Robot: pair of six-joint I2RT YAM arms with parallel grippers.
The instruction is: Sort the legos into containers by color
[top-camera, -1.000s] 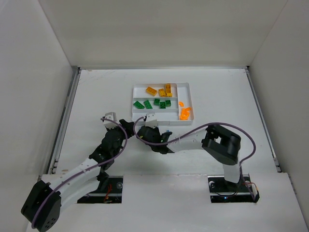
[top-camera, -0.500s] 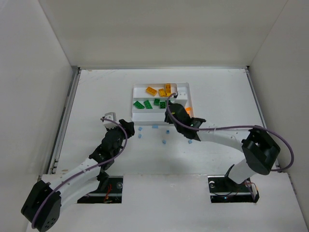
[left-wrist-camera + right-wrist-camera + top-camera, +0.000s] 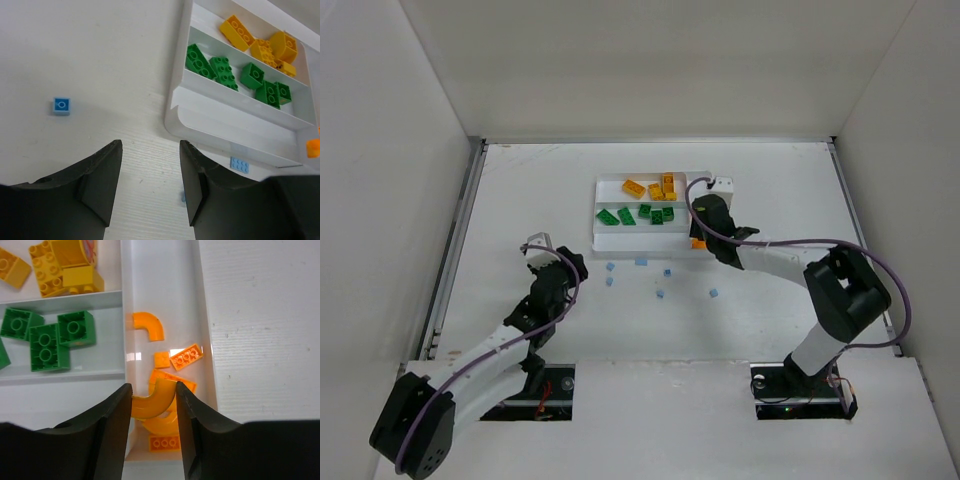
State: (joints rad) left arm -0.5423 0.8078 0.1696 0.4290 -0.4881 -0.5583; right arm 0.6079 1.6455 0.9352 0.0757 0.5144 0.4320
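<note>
**A:** Where does the right hand [image 3: 153,388] stand?

**B:** Over the narrow slot [image 3: 160,280] at the right end of the tray [image 3: 174,102]. Its fingers are clamped, as far as I can judge, on an orange curved piece [image 3: 150,406]. It looks larger than the other arch lying in the slot, so I take it to be held above the floor.

**A:** And the risk there?

**B:** The orange pieces [image 3: 186,356] beneath it lie heaped at the near end. Released from up there, the curve may bounce off the heap and over the low wall among the green bricks [image 3: 45,342], or out onto the tabletop [image 3: 260,315].

**A:** And the left hand [image 3: 150,150]?

**B:** Fingers apart, nothing between them, low over the tabletop by the tray's near left corner. A blue brick [image 3: 61,105] lies to its left, and a blue plate [image 3: 240,164] just beside the tray's near wall. Both are tiny and flat, so a pinch may skid them away, and reaching for the plate could shove the tray
</note>
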